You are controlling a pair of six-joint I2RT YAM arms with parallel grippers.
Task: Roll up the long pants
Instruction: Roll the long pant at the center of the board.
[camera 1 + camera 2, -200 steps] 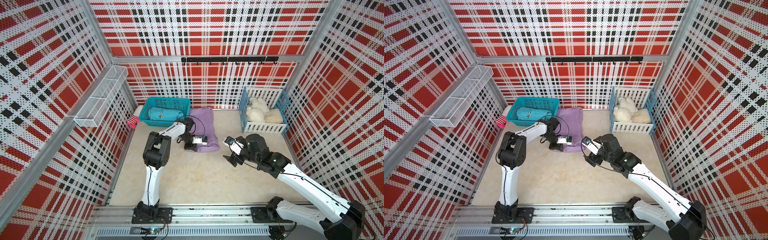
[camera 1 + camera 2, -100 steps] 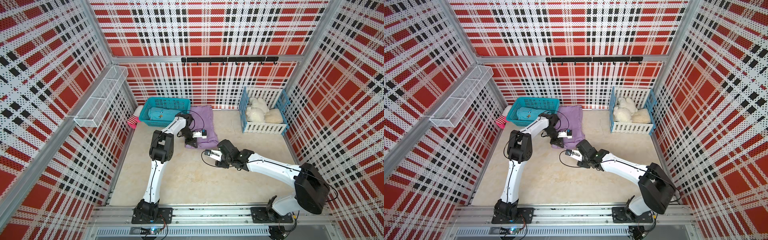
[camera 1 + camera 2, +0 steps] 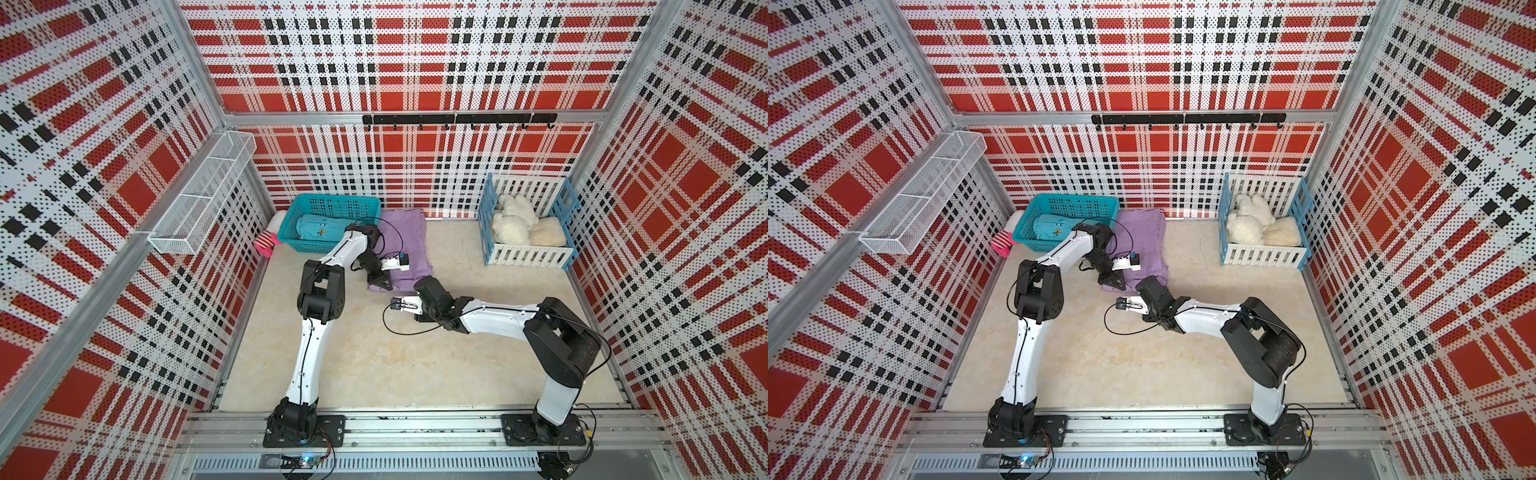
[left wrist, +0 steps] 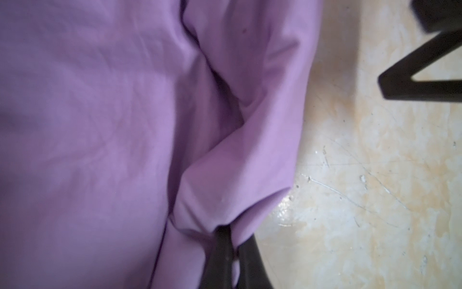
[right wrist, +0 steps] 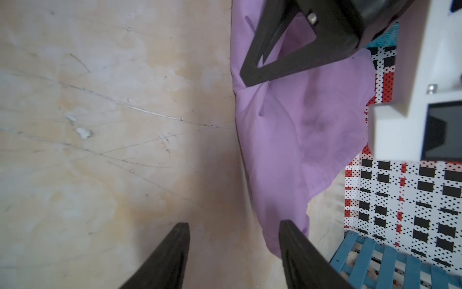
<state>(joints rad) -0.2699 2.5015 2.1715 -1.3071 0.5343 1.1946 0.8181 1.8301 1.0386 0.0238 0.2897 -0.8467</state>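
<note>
Top views: the pants (image 3: pixel 409 245) lie flat on the desk (image 3: pixel 374 365) at its back edge, just beside the basket (image 3: pixel 332 204). The left arm crosses their left side in both top views and hides that strip of cloth, so you cannot trace the full outline there.

From above, the left fingers (image 3: pixel 383 284) are only a dark wedge at the pants' near-left corner, and no grip can be read there. The left wrist view settles it: fingers (image 4: pixel 221 252) closed together on a pinched fold of the pants (image 4: pixel 100 120), with cloth bunched into a ridge running away from them. That view is soft, showing little but cloth and bare desk.

The right fingers (image 5: pixel 172 250) are hidden under the wrist housing in both top views. Only the right wrist view shows them both: well apart, nothing between, one over bare desk, the other at the pants' (image 5: pixel 287 140) near edge. Touching or not, you cannot tell. The crate (image 5: pixel 400 254) is cut off there.
</note>
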